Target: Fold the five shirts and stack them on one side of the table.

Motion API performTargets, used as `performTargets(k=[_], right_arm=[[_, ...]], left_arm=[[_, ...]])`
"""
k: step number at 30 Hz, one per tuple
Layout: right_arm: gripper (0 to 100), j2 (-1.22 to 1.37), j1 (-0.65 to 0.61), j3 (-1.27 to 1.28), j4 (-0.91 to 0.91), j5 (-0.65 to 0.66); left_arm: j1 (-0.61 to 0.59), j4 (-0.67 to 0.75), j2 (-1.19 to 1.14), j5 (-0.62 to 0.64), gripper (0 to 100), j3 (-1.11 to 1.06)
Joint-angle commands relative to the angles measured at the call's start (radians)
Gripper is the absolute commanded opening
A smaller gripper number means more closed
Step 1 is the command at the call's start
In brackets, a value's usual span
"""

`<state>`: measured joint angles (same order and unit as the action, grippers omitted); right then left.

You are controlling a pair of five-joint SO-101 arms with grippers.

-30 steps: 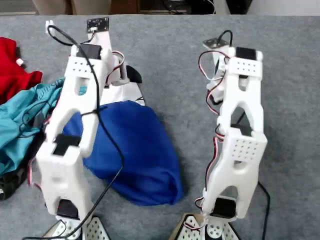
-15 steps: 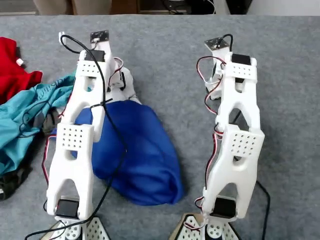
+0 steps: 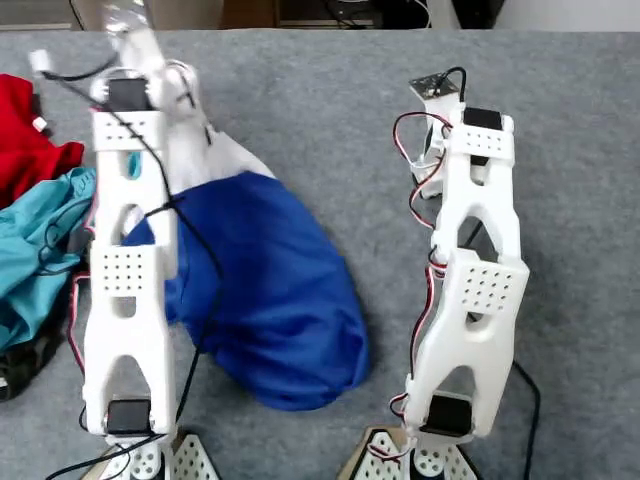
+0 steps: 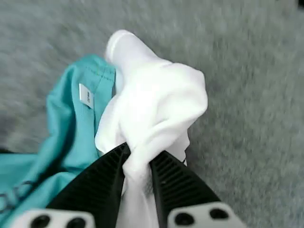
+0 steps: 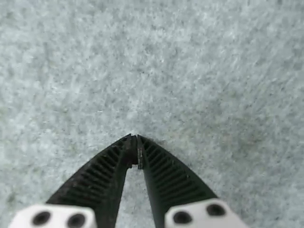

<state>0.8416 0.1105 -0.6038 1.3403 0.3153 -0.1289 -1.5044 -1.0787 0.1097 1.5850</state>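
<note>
Over the last second the left arm has swung out toward the far left corner of the grey felt-topped table. It has drawn the crumpled white cotton shirt with it. The right arm has hardly stirred.

Close to the near edge, a bulky royal-blue shirt lies heaped between the two arms. A dark garment sits at the left edge. Beyond it a rumpled teal shirt lies along that edge, then a red shirt toward the far left corner.

The left gripper is clamped on a fold of the white shirt. The cloth trails from it back toward the table's middle, its tail touching the blue heap's far side. So its long axis runs slantwise from that corner inward.

The right gripper, tips pressed together on nothing, hangs over bare table well apart. The left arm is the nearer. Spreading the shirt probably means carrying it toward the open ground.
</note>
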Motion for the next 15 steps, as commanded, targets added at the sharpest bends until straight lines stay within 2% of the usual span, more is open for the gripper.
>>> performTargets(k=[1, 7, 15], right_arm=[[0.8, -0.004, -0.013, -0.047, -0.015, -0.009], [0.8, -0.002, -0.015, -0.044, -0.015, -0.009], [0.8, 0.030, -0.016, -0.061, -0.009, -0.009]], left_arm=[[-0.084, -0.011, 0.154, -0.003, 2, 0.087], [-0.247, -0.005, 0.346, -0.002, 2, 0.086], [-0.448, -0.005, 0.458, -0.002, 2, 0.086]])
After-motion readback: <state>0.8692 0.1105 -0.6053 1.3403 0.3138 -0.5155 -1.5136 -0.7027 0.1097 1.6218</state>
